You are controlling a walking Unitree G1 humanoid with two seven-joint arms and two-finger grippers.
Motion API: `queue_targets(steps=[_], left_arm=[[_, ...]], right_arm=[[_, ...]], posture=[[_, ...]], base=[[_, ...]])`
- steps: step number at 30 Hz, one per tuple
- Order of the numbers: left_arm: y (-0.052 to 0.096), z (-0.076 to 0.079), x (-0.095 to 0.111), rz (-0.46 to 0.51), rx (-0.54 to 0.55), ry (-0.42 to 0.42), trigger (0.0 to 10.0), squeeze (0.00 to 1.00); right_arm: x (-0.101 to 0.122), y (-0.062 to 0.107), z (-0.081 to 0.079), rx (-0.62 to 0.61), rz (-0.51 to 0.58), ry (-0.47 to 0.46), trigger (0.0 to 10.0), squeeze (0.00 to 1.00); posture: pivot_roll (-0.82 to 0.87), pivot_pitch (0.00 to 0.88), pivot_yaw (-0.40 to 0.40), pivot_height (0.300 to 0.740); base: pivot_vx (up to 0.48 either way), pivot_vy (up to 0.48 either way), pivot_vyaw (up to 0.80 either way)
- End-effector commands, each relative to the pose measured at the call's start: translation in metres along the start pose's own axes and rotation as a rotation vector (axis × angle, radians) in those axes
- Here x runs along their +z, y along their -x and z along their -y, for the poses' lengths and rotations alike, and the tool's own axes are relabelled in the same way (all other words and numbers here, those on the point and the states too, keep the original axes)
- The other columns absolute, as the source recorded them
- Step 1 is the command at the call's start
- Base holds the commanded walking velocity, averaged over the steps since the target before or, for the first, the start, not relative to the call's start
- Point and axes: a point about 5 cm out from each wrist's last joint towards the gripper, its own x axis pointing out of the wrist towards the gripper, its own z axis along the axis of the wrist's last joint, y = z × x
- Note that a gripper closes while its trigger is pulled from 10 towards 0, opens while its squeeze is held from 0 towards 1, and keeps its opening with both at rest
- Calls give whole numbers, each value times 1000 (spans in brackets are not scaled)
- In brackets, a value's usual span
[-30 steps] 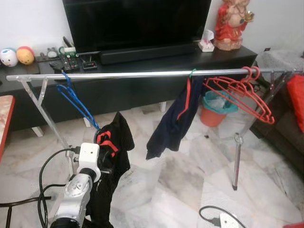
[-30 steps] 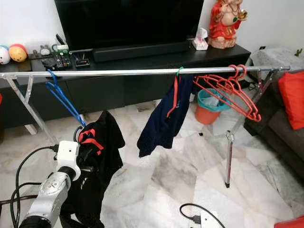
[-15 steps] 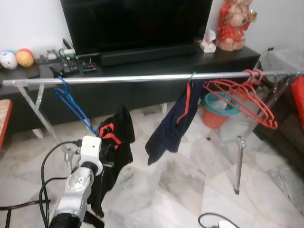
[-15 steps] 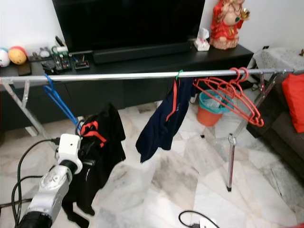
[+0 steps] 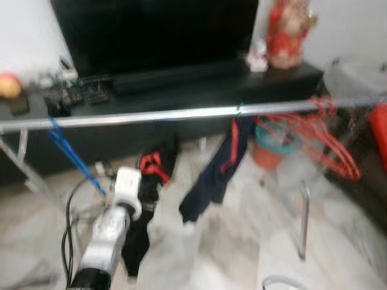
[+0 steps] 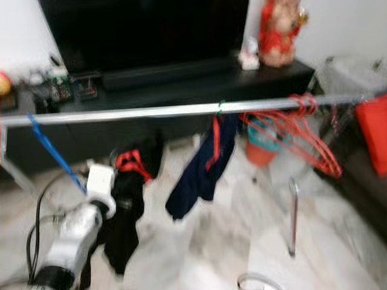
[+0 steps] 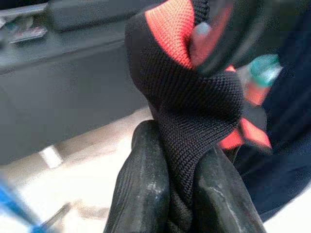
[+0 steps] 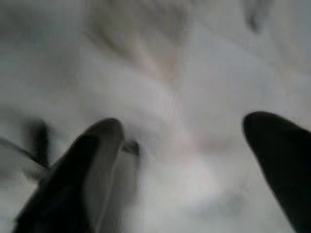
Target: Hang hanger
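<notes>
Black-and-red garment [image 7: 194, 102] pinched tight in left claw [image 7: 182, 194]; right claw [image 8: 184, 160] gapes wide.

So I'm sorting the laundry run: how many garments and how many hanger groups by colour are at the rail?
Black-and-red garment, pinched in the left gripper: 1
Navy garment on the rail: 1
Blue hanger: 1
Red hanger bunch, blurred: 1
Total: 4

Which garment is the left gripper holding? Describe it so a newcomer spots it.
Start at the long silver rail before the TV cabinet. Below its left part, beside the blue hanger, the left gripper pinches a black garment with red trim; the navy garment hangs from the rail itself.
</notes>
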Motion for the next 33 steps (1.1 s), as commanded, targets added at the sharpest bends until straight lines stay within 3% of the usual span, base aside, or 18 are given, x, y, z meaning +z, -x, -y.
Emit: queue_targets(steps=[1,29,33], left_arm=[[-8,13,15,64,-39,8,10000,0],[-8,15,14,61,-35,28,10000,0],[-8,16,15,66,-36,20,10000,0]], right_arm=[[-11,3,13,-31,-31,-7,10000,0],[-6,2,11,-21,-16,-12,10000,0],[-5,2,11,-18,-1,-13,10000,0]], posture=[[111,0,-13,740],[116,0,-19,740],[115,0,-19,740]], base=[[0,0,-594],[0,17,-577],[0,0,0]])
